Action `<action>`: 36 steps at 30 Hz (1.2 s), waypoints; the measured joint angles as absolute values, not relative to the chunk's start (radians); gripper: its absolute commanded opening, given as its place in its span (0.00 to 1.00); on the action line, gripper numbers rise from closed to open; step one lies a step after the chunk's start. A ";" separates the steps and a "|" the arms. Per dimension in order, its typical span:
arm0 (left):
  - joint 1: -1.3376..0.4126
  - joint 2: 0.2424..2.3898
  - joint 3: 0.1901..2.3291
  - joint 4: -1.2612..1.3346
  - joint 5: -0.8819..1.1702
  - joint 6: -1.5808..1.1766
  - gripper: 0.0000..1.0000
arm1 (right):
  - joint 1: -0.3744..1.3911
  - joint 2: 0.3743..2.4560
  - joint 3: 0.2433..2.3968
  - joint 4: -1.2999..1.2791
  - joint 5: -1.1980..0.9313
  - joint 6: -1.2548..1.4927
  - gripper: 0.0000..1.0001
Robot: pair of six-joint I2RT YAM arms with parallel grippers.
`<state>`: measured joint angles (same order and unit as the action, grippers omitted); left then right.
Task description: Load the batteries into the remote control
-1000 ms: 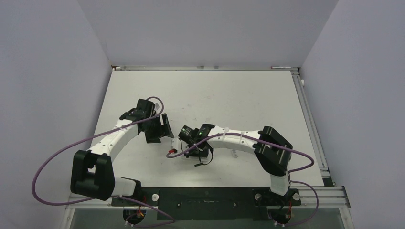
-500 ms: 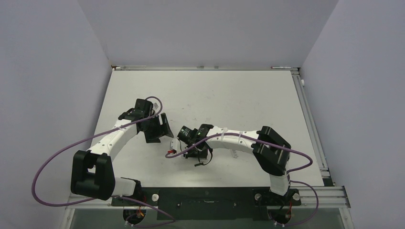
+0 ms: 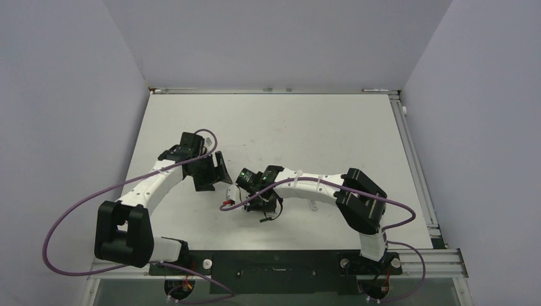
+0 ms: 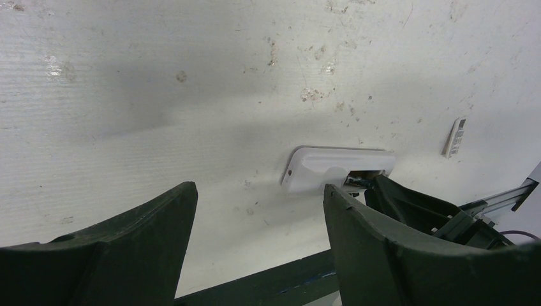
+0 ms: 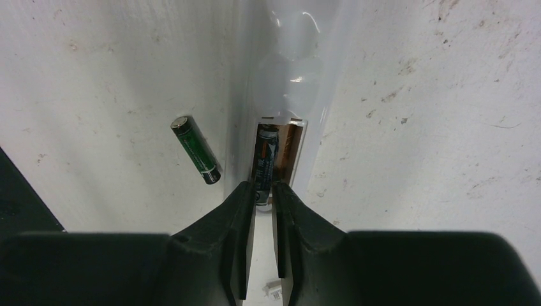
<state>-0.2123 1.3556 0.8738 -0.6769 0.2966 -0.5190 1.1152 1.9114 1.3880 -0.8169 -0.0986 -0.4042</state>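
The remote control (image 5: 287,70) lies white and flat on the table with its dark battery slot facing up. One battery (image 5: 265,159) sits in the left side of that slot. My right gripper (image 5: 263,191) is shut on its near end, jaws only a narrow gap apart. A second battery (image 5: 196,150), dark green, lies loose on the table left of the remote. My left gripper (image 4: 258,191) hovers open and holds nothing, a short way from the remote control (image 4: 332,166). In the top view the left gripper (image 3: 214,172) and right gripper (image 3: 245,191) stand close together.
A small white piece (image 4: 454,137) with grey marks lies on the table beyond the remote. The dark rail (image 3: 274,261) with both arm bases runs along the near table edge. Purple cables (image 3: 70,217) loop from both arms.
The right wrist has edged slightly to the left over the remote and its jaws have eased a little apart. The left arm has hardly moved.
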 measured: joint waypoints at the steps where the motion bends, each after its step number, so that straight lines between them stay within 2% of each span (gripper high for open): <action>1: -0.212 1.356 0.874 -0.677 0.297 -0.519 0.70 | 1.115 1.911 1.388 -0.817 -0.099 -0.404 0.18; 21: -0.207 1.356 0.873 -0.675 0.300 -0.519 0.70 | 1.115 1.882 1.388 -0.776 -0.062 -0.362 0.24; 36: -0.220 1.356 0.857 -0.659 0.303 -0.519 0.72 | 1.113 1.656 1.262 -0.675 -0.016 -0.249 0.26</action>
<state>-0.2203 1.3560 0.8570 -0.6590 0.3035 -0.5194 1.1130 1.6558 1.2621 -0.6754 -0.0162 -0.2493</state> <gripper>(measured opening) 0.719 0.258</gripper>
